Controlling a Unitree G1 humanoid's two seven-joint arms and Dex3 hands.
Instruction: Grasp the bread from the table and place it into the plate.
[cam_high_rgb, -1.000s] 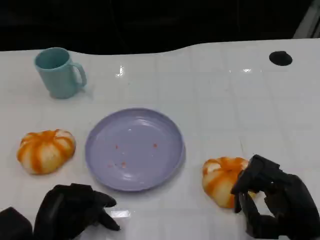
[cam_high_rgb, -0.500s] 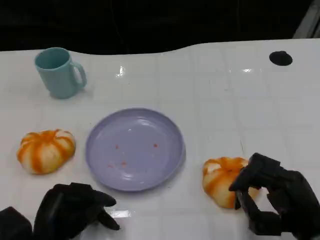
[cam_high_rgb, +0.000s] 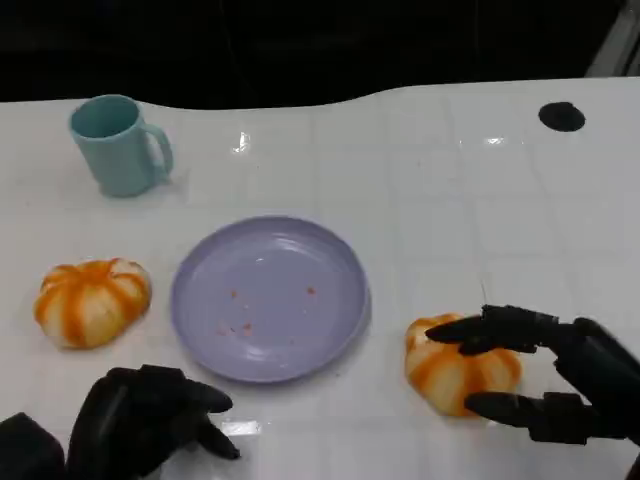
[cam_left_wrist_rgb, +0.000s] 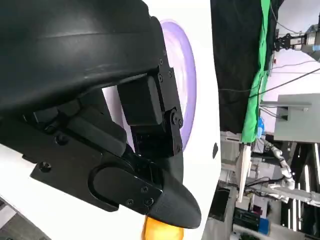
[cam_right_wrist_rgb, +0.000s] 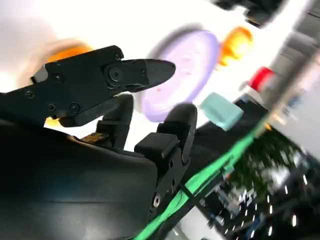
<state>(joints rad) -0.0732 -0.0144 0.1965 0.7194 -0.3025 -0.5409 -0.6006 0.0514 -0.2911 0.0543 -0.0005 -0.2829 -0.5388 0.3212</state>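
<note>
**Right hand spread at the bread**

The right hand (cam_high_rgb: 545, 375) sits low at the near right of the white surface (cam_high_rgb: 450, 200), fingers apart: one reaches over the top of the bread (cam_high_rgb: 455, 365), another lies along its near side, nothing gripped. The bread lies just right of the purple plate (cam_high_rgb: 268, 297). The left hand (cam_high_rgb: 150, 420) rests near the front edge, fingers curled in and holding nothing.
</note>
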